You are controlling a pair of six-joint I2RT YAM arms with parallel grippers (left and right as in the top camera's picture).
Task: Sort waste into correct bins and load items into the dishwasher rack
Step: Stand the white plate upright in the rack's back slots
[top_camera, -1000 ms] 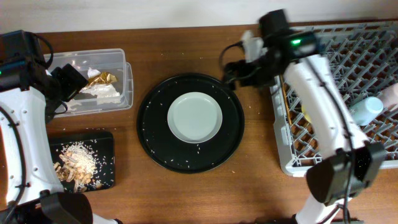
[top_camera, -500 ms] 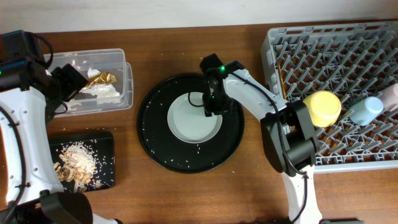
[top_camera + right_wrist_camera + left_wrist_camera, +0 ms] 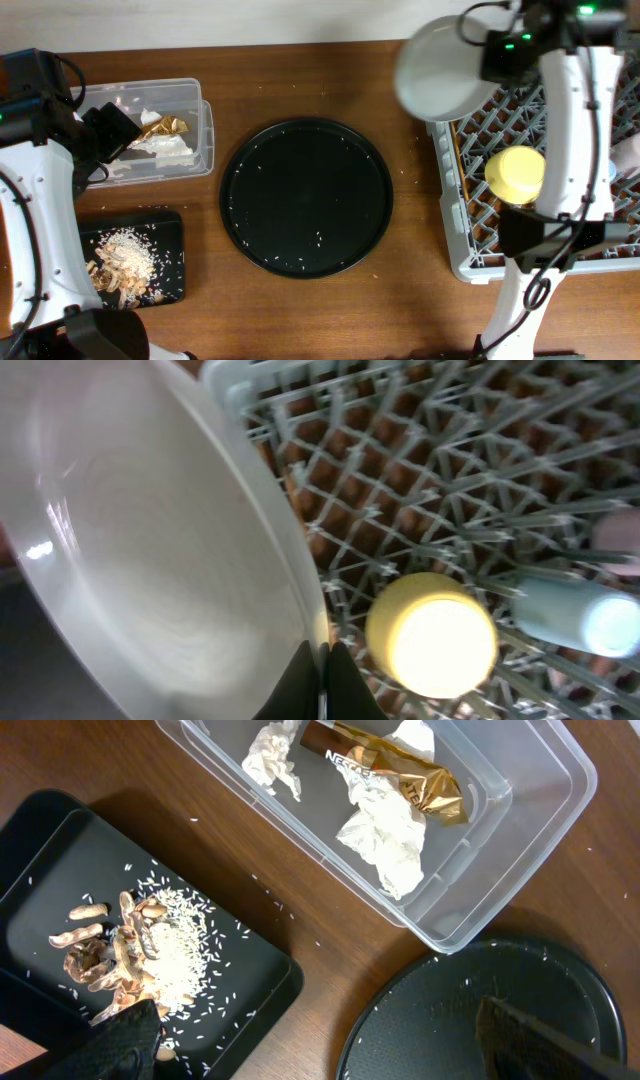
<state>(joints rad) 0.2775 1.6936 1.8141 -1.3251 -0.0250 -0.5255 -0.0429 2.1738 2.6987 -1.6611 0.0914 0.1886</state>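
Right arm reaches to the far left corner of the dishwasher rack. Right gripper pinches the rim of the pale grey round plate, which is held tilted and overlaps the rack's corner and the wooden table beside it. Cannot tell whether the plate touches the rack. Yellow bowl sits upside down on the pegs near the rack's left side, just in front of the plate. Large round black tray lies mid-table, bare but for scattered grains. A strip of open wood separates it from the rack, and a narrower one separates it from the clear tub. Flat black tray lies at front left, apart from both. Left arm runs along the left table edge. Left gripper hangs with jaws spread wide, gripping nothing, above the gap between tub, flat tray and round tray. Left wrist view alone shows detail: gold-brown wrapper and crumpled tissue inside the tub; food scraps heaped near the flat tray's middle, with loose grains around them. Right wrist view alone shows the two fingertips closed on the plate's edge, and a pale blue cup standing upside down just right of the bowl.
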